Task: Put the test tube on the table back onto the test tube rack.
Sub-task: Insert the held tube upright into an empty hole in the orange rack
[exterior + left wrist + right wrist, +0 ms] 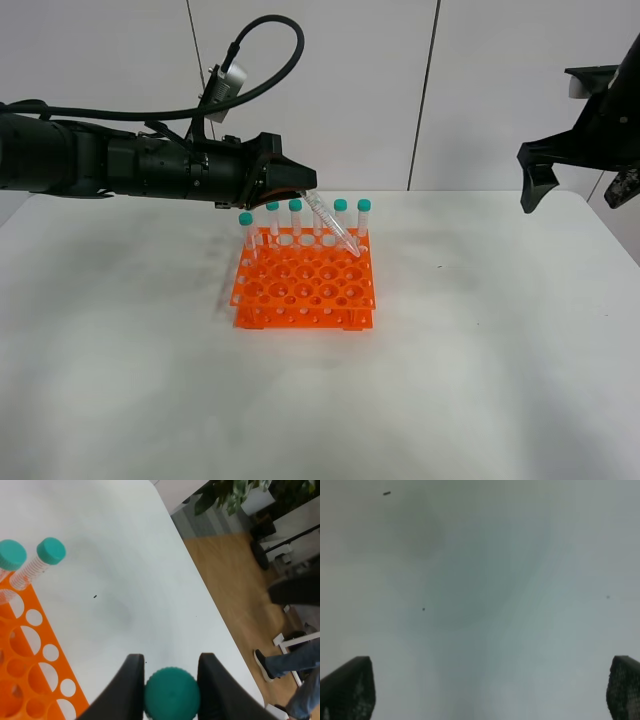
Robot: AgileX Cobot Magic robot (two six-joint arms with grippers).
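White table (480, 380) — only the orange test tube rack (305, 290) on it.

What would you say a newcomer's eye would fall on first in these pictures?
The bright orange test tube rack stands out in the middle of the white table, a row of teal-capped tubes upright along its far edge. Over it the left gripper holds a test tube by its teal cap, tilted, tip near the rack's far right corner. The right gripper hangs open at the far right.
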